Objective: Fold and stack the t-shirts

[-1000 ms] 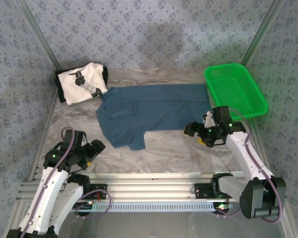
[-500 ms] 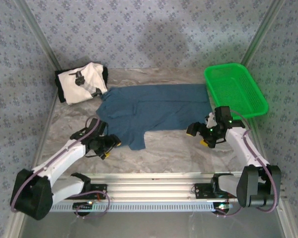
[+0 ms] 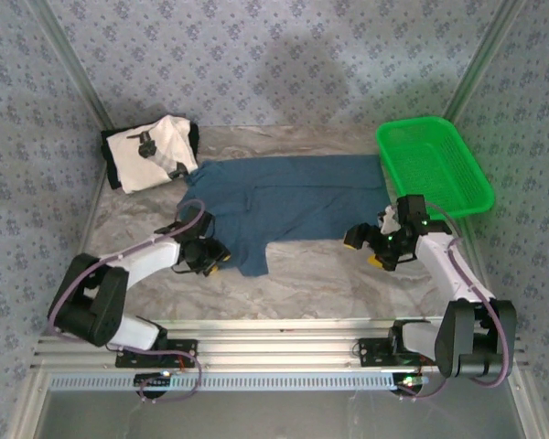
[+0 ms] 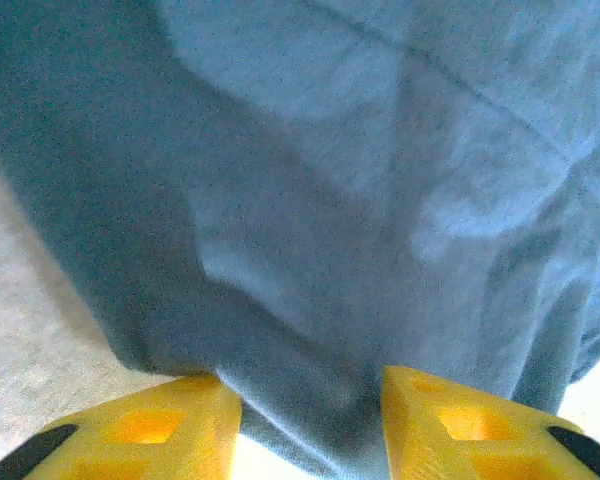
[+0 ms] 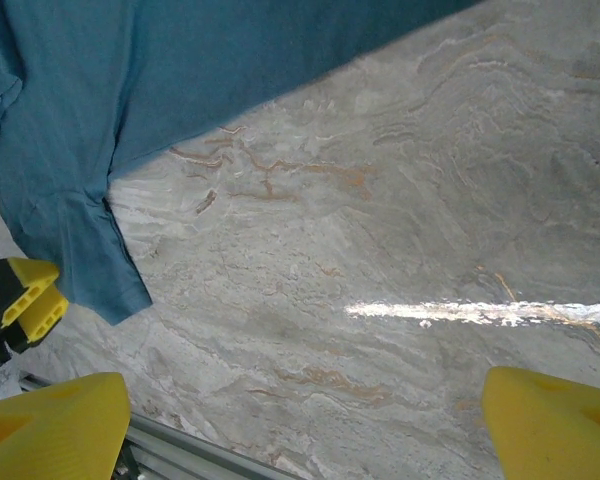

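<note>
The dark teal-blue t-shirt (image 3: 293,197) lies spread flat across the middle of the table. The white t-shirt (image 3: 151,154) with a black-grey print sits bunched in the far left corner. My left gripper (image 3: 212,256) is at the teal shirt's lower left edge; in the left wrist view the teal shirt (image 4: 360,200) bulges between the yellow fingers (image 4: 180,420), which stand apart, the left gripper (image 4: 310,400) open around the cloth. My right gripper (image 3: 364,249) hovers open over bare table beside the shirt's right lower edge, the right gripper (image 5: 305,400) holding nothing.
A green plastic basket (image 3: 432,165) stands at the far right of the marble table (image 3: 329,274). The aluminium rail (image 3: 284,329) runs along the near edge. Patterned walls close in the back and sides.
My left arm has swung forward from the near left corner to the teal shirt's lower left edge, its fingers now around the cloth. The right arm has barely moved.
</note>
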{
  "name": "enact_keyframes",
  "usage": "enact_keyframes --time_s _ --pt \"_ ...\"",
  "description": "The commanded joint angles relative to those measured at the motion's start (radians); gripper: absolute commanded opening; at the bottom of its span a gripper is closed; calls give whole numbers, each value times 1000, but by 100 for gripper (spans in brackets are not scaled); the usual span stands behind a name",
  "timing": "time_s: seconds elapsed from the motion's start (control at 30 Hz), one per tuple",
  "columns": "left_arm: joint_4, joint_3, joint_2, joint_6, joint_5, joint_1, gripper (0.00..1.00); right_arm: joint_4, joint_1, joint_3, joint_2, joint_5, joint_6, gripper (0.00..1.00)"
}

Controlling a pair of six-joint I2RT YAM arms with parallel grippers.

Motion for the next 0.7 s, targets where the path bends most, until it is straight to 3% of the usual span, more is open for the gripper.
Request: enact_keyframes --time_s 0.0,0.17,0.43,0.53,0.67 --pt "-8 52 28 46 -22 -8 24 -4 -8 0 4 -27 -26 93" --pt "-133 79 -44 99 -39 -10 7 -18 -14 -4 -8 -32 -39 93" --pt "-406 127 -246 170 -105 -11 3 -20 -19 -11 -16 -37 -44 93" --pt "-446 170 -231 203 -97 -12 3 -20 -18 -10 -12 -41 -48 94" --pt "-456 256 -100 277 -91 -12 3 -24 -21 -9 -4 -42 -55 94"
